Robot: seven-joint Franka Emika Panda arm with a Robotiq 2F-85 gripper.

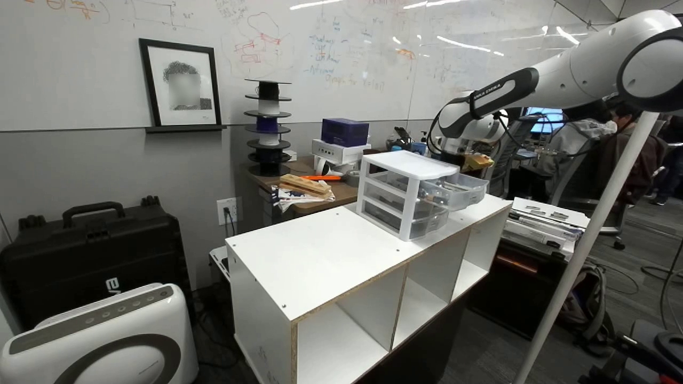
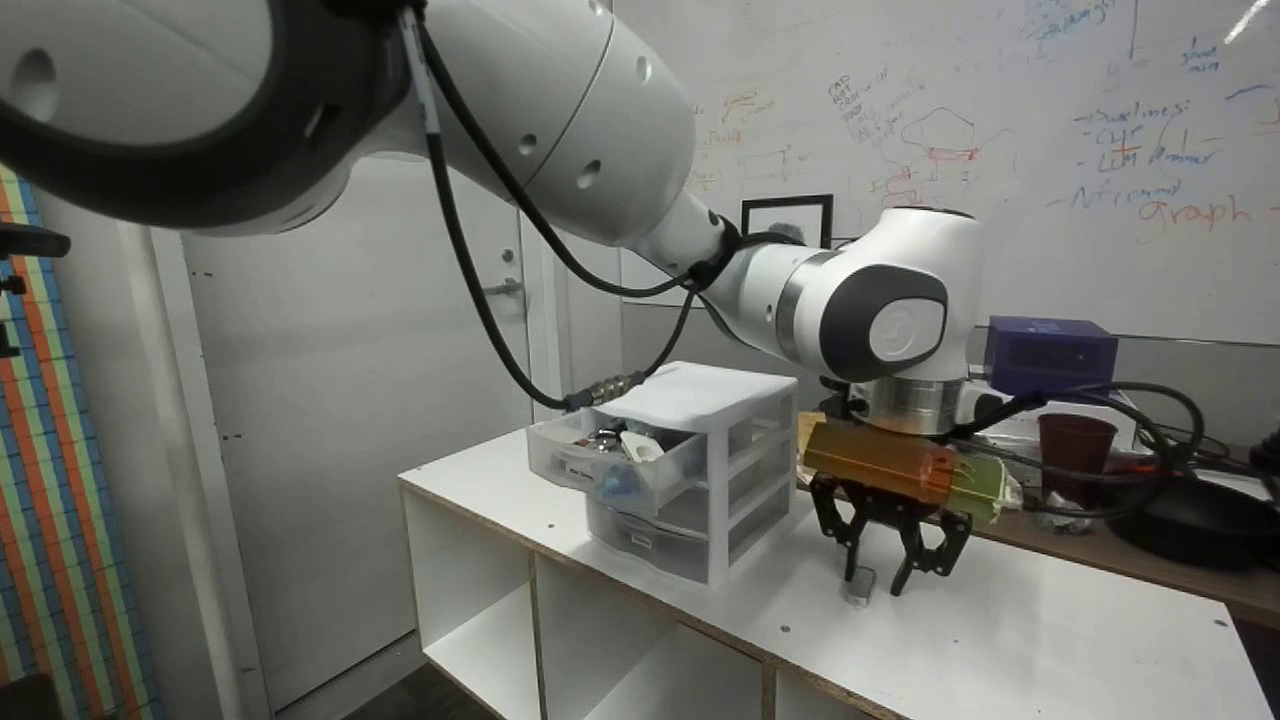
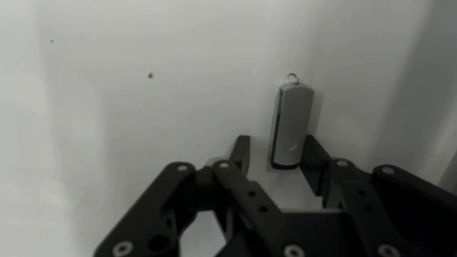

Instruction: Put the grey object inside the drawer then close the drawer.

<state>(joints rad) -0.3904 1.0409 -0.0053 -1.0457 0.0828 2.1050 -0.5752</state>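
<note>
The grey object, a slim flat stick with a small ring at one end, lies on the white cabinet top. It also shows in an exterior view; the drawer unit hides it in an exterior view. My gripper is open, low over the surface, with the grey object's near end between its fingers. The right finger in the wrist view is against or very near it; a gap shows at the left finger. The gripper also shows in an exterior view. The clear top drawer is pulled out and holds small items; it also shows open.
The white-framed drawer unit stands beside the gripper on the white cabinet; lower drawers are in it. Behind is a brown desk with boxes, a dark red cup and a black pan.
</note>
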